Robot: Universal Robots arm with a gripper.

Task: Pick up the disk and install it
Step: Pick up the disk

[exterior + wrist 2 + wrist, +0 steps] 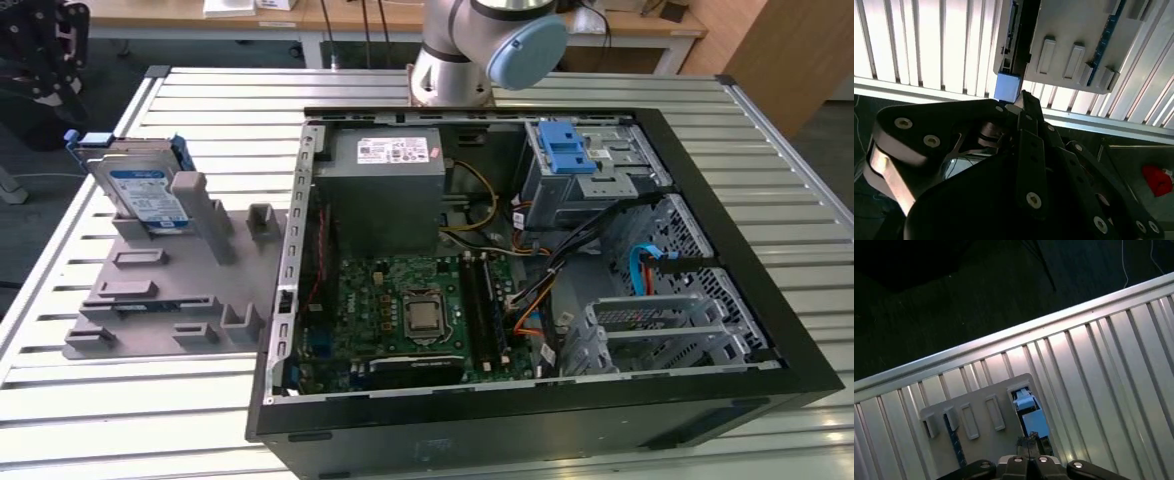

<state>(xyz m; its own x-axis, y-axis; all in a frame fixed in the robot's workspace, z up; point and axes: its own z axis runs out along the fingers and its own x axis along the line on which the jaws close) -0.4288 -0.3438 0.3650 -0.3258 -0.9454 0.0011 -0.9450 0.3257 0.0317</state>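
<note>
1. The disk (140,190) stands on edge in a grey holder (147,300). It sits at the holder's end nearest the surface's (134,400) corner at the exterior view's top left.
2. Its white-and-blue label faces the exterior camera, and the open computer case (747,300) takes up the middle of the surface. The blue carrier frame shows along the disk's top.
3. The pincer (40,60) hangs out past that same corner of the surface, above the disk and apart from it, holding nothing.
4. In the second wrist view the pincer (1021,100) has its tips drawn together. The blue corner of the disk (1006,87) and the grey holder (1074,25) lie beyond it.
5. In the first wrist view the pincer (1029,442) points at the disk (1029,412), which is slotted at one end of the holder (979,405) close to the surface's edge.
</note>
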